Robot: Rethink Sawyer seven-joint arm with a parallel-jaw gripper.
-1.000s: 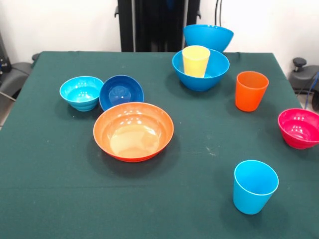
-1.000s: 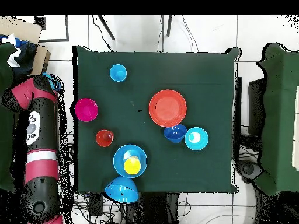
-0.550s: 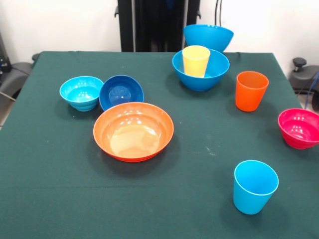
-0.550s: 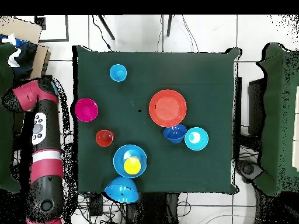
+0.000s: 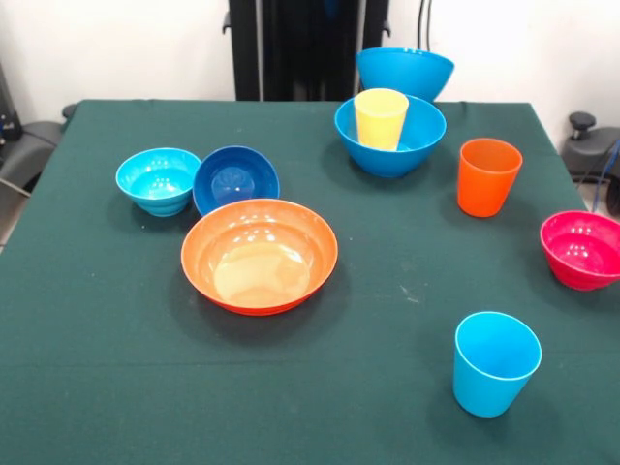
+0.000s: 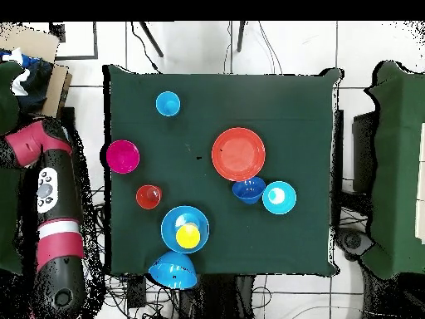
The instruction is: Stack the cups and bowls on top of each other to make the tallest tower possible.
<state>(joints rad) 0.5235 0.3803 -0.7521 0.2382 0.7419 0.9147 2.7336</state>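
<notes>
Fingers cannot be told as spread or pressed together, since neither view shows them.

Front view: on the green bench [image 5: 116, 368] a yellow cup [image 5: 380, 118] stands upright inside a blue bowl [image 5: 418, 145]. A rear blue bowl [image 5: 405, 73] sits just behind it at the bench's far edge. Near these, an orange cup [image 5: 487, 176] stands upright and alone. A red bowl [image 5: 582, 250] lies at the picture's right edge. A light blue cup [image 5: 495, 362] stands upright, well apart from the rest, toward the near side. The wide orange bowl [image 5: 260, 255] lies mid-bench. A dark blue bowl [image 5: 235, 179] tilts against its far rim, with a cyan bowl [image 5: 158, 180] just beside that one.

Overhead view: the red and black arm [image 6: 56, 224] lies folded beside the bench, off its cloth. The rear blue bowl overhangs the bench edge. The dark blue bowl touches both the orange bowl and the cyan bowl.
</notes>
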